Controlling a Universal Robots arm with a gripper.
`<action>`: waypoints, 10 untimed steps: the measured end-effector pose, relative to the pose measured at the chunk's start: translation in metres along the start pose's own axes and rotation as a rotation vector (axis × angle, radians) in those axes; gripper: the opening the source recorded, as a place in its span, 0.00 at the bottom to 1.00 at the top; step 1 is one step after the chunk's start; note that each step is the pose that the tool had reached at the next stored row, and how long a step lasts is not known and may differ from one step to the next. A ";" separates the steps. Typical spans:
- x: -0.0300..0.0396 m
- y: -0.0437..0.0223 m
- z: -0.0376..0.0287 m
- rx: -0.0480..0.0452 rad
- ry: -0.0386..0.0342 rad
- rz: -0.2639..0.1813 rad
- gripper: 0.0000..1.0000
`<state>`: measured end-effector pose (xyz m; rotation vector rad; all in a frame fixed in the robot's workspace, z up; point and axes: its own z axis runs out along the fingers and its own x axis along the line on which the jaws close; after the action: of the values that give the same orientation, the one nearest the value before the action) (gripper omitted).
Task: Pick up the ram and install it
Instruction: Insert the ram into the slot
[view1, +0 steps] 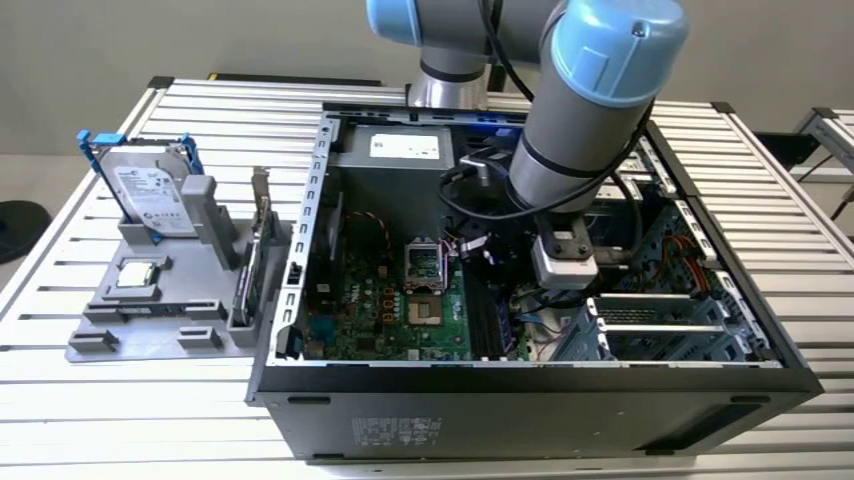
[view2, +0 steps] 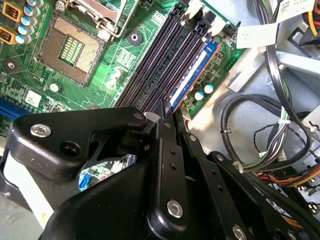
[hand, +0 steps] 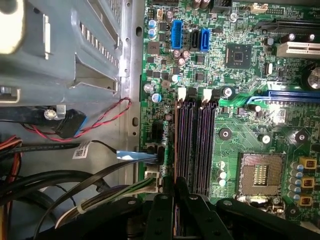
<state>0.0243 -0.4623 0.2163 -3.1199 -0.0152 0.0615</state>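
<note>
Exterior view: the arm (view1: 587, 130) is down inside the open PC case (view1: 300, 250), right beside the CPU socket (view1: 423, 265). Second wrist view: the gripper (view2: 166, 111) is pinched on the near end of the ram (view2: 196, 70) (thin, bluish edge), which stands along the outer side of the memory slots (view2: 155, 65). First wrist view: the fingertips (hand: 165, 205) sit together at the end of those slots.

Parts holder (view1: 147, 335) with hard drive (view1: 144, 195) stands at the exterior view's left of the computer case (view1: 534, 410), the gripper (hand: 174, 186) above its motherboard (view1: 394, 315)
</note>
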 end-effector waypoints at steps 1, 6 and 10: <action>0.0000 0.0000 0.0000 0.0000 0.0001 0.002 0.00; 0.0001 0.0001 0.0017 0.0003 0.0002 0.009 0.00; 0.0001 0.0002 0.0025 0.0000 0.0001 0.010 0.00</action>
<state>0.0243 -0.4624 0.2138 -3.1201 -0.0002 0.0615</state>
